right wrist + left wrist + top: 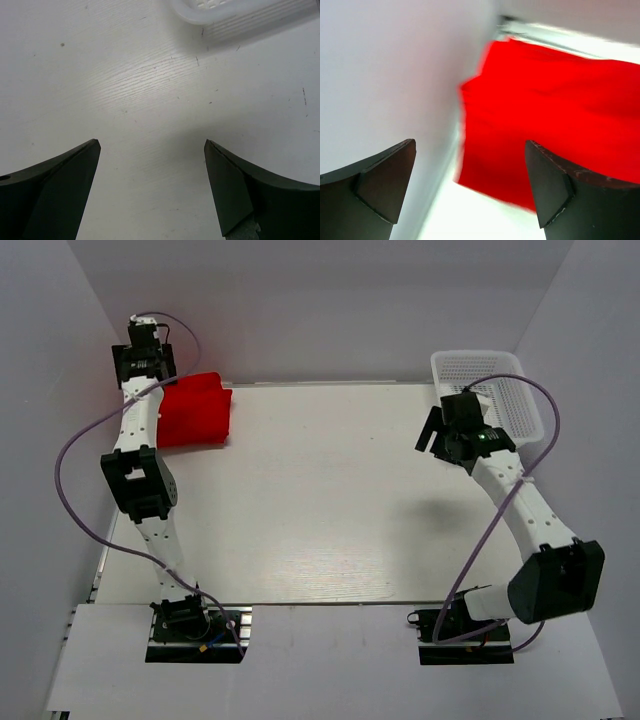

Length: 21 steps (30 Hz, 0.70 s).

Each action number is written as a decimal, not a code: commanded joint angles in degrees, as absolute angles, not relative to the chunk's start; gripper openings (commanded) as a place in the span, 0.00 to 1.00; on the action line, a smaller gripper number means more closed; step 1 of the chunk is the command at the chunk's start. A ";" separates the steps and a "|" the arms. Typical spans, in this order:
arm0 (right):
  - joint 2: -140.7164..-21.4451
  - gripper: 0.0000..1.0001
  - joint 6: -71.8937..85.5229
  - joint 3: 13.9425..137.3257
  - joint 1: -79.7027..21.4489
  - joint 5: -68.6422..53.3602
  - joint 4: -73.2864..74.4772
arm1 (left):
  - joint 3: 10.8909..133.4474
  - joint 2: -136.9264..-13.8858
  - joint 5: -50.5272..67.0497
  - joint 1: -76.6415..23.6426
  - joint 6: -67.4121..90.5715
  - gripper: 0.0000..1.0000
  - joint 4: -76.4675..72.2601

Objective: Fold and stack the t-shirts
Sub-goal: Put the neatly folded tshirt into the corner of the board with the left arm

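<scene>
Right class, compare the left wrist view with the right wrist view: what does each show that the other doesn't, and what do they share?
Only the left wrist view: the red t-shirts beside the wall. Only the right wrist view: the white basket rim at the top. Both: the white table and an open, empty claw, the left claw and the right claw.

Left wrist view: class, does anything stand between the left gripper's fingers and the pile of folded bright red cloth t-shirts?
Nothing visible does. The left gripper is open, and the pile of folded bright red cloth t-shirts lies directly beyond its fingers.
</scene>
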<state>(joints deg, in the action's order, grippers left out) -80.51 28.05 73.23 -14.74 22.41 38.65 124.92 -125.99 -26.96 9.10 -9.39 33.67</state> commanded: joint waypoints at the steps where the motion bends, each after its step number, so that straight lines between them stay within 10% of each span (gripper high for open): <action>1: -73.94 0.90 27.60 69.46 -14.77 20.31 35.08 | 125.16 -116.64 -15.15 7.21 0.31 1.00 43.12; 13: -61.44 0.90 27.86 52.85 -14.85 8.10 31.73 | 77.04 -80.62 5.69 -12.02 19.16 1.00 31.07; 21: -51.51 0.90 27.33 41.41 -14.68 2.55 24.87 | 56.96 -66.80 -5.00 -29.08 28.55 1.00 37.52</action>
